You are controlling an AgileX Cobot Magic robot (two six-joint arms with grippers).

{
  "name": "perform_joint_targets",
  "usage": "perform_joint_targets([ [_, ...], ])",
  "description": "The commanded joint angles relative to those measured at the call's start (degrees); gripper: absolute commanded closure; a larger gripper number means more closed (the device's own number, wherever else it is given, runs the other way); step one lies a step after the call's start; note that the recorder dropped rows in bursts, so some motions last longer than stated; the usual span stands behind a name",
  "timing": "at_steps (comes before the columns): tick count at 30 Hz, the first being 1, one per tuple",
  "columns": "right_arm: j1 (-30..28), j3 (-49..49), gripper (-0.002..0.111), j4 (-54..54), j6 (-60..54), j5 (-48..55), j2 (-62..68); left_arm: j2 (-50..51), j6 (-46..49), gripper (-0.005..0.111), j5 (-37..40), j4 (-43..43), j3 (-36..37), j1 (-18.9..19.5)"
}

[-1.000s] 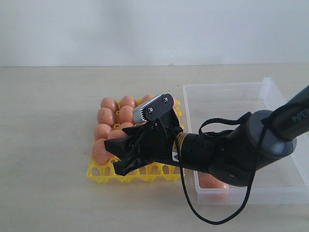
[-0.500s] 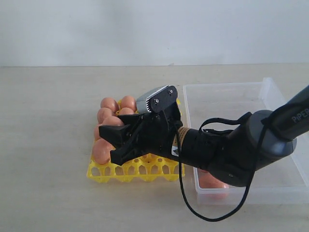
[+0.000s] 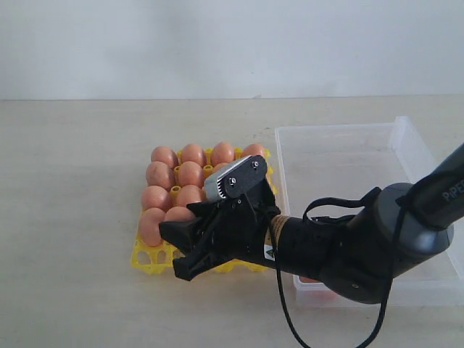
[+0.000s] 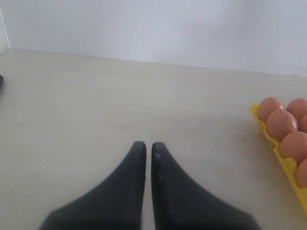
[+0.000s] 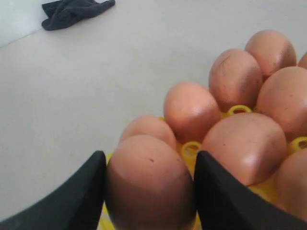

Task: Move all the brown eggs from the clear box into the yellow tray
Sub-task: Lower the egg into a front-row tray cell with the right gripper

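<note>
Apparently right pincer grips one brown egg.

You're looking at a pale beige table, matte and faintly streaked, filling the whole lower scene. Behind it a plain white wall meets the tabletop in one straight line. The light is soft and even, and shadows on the surface stay blurred. In your right wrist view, a dark cloth lies crumpled on the table beside a lighter band.
</note>
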Motion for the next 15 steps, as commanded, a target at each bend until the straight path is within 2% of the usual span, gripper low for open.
perform_joint_targets([
  [1,0.0,0.1,0.109,3.2,-1.5,0.7,-0.1,-0.2,0.2,0.103,0.0,0.0,0.2,0.0],
  [15,0.0,0.1,0.109,2.6,-6.3,0.5,-0.1,-0.2,0.2,0.103,0.0,0.0,0.2,0.0],
])
